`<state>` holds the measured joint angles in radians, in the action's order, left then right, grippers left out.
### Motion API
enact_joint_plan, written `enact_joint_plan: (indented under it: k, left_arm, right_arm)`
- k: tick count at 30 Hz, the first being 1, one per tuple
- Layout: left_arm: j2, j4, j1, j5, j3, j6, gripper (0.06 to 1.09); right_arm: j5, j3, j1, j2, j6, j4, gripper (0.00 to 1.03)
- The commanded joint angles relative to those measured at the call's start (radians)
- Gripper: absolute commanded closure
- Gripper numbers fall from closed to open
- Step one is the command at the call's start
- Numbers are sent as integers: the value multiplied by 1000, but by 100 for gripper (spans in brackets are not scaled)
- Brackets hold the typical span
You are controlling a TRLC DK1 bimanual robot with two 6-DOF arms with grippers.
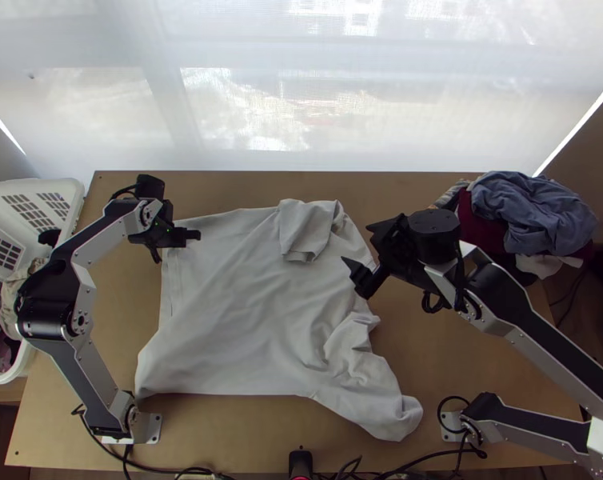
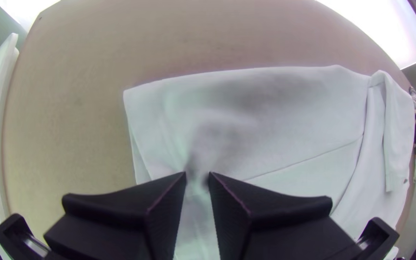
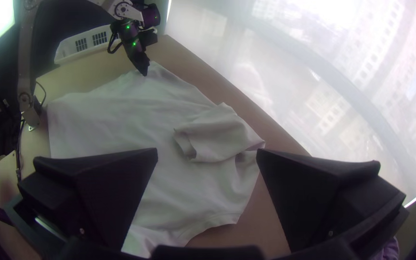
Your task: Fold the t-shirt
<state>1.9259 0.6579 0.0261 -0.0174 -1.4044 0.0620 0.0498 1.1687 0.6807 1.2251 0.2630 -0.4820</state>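
Your shirt [image 1: 245, 304] lies mostly spread on the table [image 1: 461, 368] between the two arms, with a flap [image 1: 305, 230] turned inward at the far edge and the near right end [image 1: 393, 408] rumpled and trailing outward. Your left gripper [image 1: 196, 234] is low at the far left corner, its fingers a narrow gap apart with cloth visible between them; I see nothing clearly pinched. Your right gripper [image 3: 207, 150] is spread wide and empty at the shirt's right side, near the flap.

If you close the left one without catching cloth, it may well slide off and leave the corner behind. Close too deep and you could take a double layer, dragging the body askew. On the right, fingers that wide might scoop the flap along with the edge and undo it. The bunched folds below are the bigger worry: fold over them and you'd likely trap creases and a crooked hem. Pull from one side only, and the whole shirt could swivel, since little but its own weight seems to hold it
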Motion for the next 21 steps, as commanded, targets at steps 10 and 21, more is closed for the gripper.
enact_joint_plan:
  k: [10,21]
  left_arm:
    - [-48,25,5,-3,-8,-13,105]
    - [-122,34,5,-3,-10,-13,105]
  right_arm:
    - [2,16,17,30,4,3,8]
    - [5,28,69,267,78,114,8]
